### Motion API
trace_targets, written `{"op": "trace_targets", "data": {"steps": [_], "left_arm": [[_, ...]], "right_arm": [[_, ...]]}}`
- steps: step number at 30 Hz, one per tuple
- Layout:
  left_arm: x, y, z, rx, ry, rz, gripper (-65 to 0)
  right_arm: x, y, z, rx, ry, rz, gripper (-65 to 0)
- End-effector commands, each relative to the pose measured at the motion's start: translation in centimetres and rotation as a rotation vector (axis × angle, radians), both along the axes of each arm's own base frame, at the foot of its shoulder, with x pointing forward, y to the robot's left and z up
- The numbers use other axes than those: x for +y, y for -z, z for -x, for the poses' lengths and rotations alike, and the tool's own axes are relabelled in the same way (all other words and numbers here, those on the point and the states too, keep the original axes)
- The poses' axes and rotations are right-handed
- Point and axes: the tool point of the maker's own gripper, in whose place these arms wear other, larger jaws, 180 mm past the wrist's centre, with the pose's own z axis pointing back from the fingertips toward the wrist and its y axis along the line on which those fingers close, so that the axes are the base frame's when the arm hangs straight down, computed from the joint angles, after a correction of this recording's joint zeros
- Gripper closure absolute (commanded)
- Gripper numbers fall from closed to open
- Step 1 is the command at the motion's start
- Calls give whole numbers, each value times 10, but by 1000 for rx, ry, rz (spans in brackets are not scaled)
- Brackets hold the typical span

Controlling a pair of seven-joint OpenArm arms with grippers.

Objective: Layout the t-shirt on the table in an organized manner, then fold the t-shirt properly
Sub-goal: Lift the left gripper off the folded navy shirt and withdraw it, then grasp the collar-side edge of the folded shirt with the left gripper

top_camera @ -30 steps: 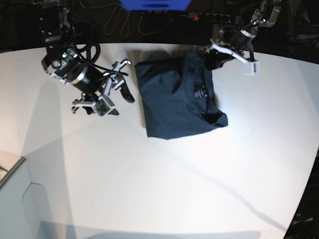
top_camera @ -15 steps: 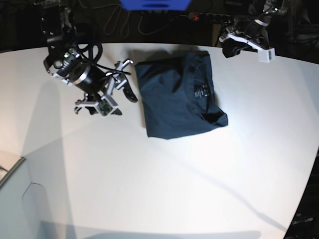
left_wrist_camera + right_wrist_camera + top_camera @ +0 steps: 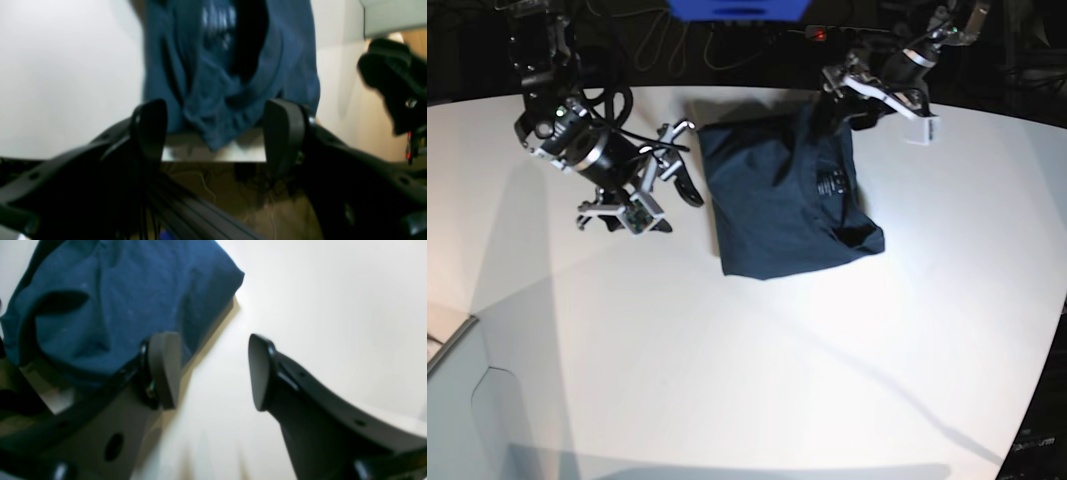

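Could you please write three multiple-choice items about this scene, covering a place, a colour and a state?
1. Where does the t-shirt lie on the table?
A. near the far edge
B. at the near edge
C. hanging off the side

2. What colour is the t-shirt?
A. red
B. dark navy blue
C. yellow

3. How do the jaws of the right gripper stand?
A. shut on cloth
B. shut on nothing
C. open

Answers: 1 A, the base view shows it by the far rim; 2 B, every view shows dark blue cloth; 3 C, bare table shows between its fingers.
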Motion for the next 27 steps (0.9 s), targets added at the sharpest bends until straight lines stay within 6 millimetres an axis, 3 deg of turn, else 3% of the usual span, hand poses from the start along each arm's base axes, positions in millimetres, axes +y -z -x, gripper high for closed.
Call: {"op": "trace_targets", "data": {"steps": [1, 5, 14, 23, 24, 27], "left_arm": [[-3, -1, -1, -7, 9, 10, -436], [-9, 6, -1, 7, 26, 13, -435], [-11, 2, -11, -18, 31, 16, -420], [-10, 0, -15, -28, 30, 15, -29], [-10, 1, -15, -26, 28, 14, 0], [-11, 0, -11, -21, 30, 22, -4]], "right_arm": [[3, -12, -5, -39, -5, -33, -326], [0, -12, -6, -40, 2, -29, -326], [-1, -12, -6, -40, 3, -26, -326], [-1, -13, -6, -42, 2, -26, -326], [-1, -13, -6, -42, 2, -26, -326], [-1, -13, -7, -43, 2, -26, -326]]}}
